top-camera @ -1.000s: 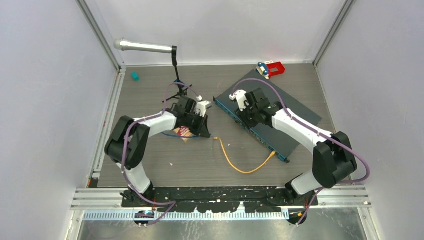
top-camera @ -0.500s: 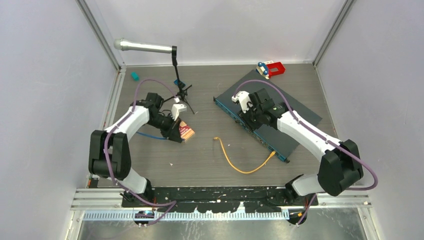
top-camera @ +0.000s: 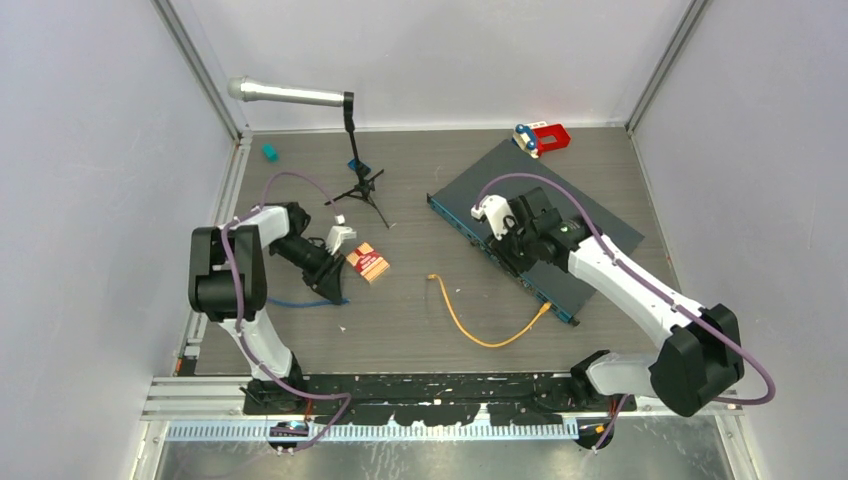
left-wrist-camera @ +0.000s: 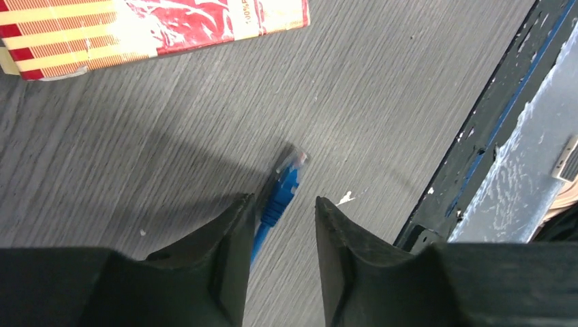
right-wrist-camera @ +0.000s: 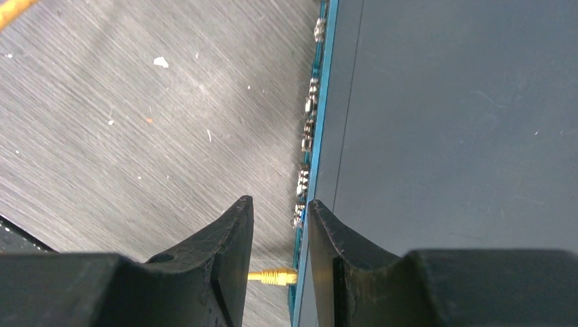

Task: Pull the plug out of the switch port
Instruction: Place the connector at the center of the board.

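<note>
The switch (top-camera: 590, 215) is a flat dark grey box lying at an angle, right of centre, with a thin blue front edge (right-wrist-camera: 315, 150) lined with ports. A yellow plug (right-wrist-camera: 276, 276) sits in a port near the edge's near end, also visible from above (top-camera: 545, 308). Its yellow cable (top-camera: 470, 330) loops across the table to a loose end. My right gripper (right-wrist-camera: 281, 204) is open and empty, with one jaw over the table and the other over the switch top (top-camera: 518, 262). My left gripper (left-wrist-camera: 285, 199) is open above a loose blue plug (left-wrist-camera: 283, 194) on the table.
A red and yellow striped packet (top-camera: 369, 262) lies just right of the left gripper (top-camera: 333, 288). A microphone (top-camera: 290, 95) stands on a tripod (top-camera: 358, 185) at the back. A red toy (top-camera: 543, 137) and a small teal object (top-camera: 269, 152) lie near the back wall. A blue cable (top-camera: 300, 300) runs left.
The left arm has swung left and nearer, away from the switch and past the packet, to above the blue cable. The right gripper has slid a little along the switch's front edge towards the yellow plug.
</note>
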Robot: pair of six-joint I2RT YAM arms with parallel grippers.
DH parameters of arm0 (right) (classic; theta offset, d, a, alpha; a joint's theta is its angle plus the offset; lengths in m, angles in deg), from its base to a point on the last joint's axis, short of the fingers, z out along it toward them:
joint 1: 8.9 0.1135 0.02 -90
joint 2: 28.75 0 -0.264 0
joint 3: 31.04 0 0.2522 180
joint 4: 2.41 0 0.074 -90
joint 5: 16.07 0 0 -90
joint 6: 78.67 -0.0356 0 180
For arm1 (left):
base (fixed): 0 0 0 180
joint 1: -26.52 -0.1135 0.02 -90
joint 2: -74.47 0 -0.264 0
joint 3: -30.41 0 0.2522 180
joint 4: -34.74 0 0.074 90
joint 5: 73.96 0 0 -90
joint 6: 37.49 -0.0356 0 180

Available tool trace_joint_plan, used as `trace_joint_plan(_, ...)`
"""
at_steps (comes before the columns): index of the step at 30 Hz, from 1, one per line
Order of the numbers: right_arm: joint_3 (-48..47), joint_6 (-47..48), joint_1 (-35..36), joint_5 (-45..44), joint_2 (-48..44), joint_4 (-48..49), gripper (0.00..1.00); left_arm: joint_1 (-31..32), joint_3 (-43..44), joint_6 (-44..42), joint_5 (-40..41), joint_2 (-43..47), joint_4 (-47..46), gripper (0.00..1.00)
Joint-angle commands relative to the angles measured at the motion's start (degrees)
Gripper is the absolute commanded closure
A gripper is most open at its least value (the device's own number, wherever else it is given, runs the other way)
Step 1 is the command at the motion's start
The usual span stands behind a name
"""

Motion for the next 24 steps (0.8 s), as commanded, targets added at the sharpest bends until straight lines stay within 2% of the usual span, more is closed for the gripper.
trace_joint_plan(1,1.5,1.2,-0.2,-1.2,-3.5,-1.7,0.60,0.0,1.8,-2.0,1.2,1.4,1.2,0.54)
trace_joint_plan(5,2.4,1.4,-0.8,-1.8,-5.1,-1.7,0.60,0.0,1.5,-1.8,1.2,5.1,1.6,0.28)
trace_joint_plan(7,2.7,1.1,-1.5,-1.5,-5.8,-1.7,0.60,0.1,1.5,-1.1,0.7,7.8,1.4,0.19)
trace_joint_plan(10,3.1,0.4,-3.5,-0.1,-7.4,-1.7,0.60,1.0,1.6,1.3,-1.2,12.9,1.0,0.12)
trace_joint_plan(11,3.2,0.1,-4.3,0.3,-8.0,-1.7,0.60,3.4,1.6,3.2,-1.8,14.7,0.1,0.10)
trace_joint_plan(15,3.1,-1.3,-8.3,1.4,-9.7,-1.7,0.60,14.2,1.1,15.2,-1.4,21.6,-8.6,0.05)
trace_joint_plan(19,2.2,-3.7,-14.1,2.6,-9.8,-1.5,0.60,27.1,1.3,29.9,2.4,26.6,-23.6,0.03)
trace_joint_plan(21,1.7,-4.8,-16.1,2.6,-9.2,-1.4,0.60,31.4,2.9,37.2,2.0,25.7,-31.7,0.03)
trace_joint_plan(24,1.2,-6.2,-18.4,1.9,-8.8,-1.5,0.60,35.5,7.4,48.4,1.3,18.1,-38.6,0.06)
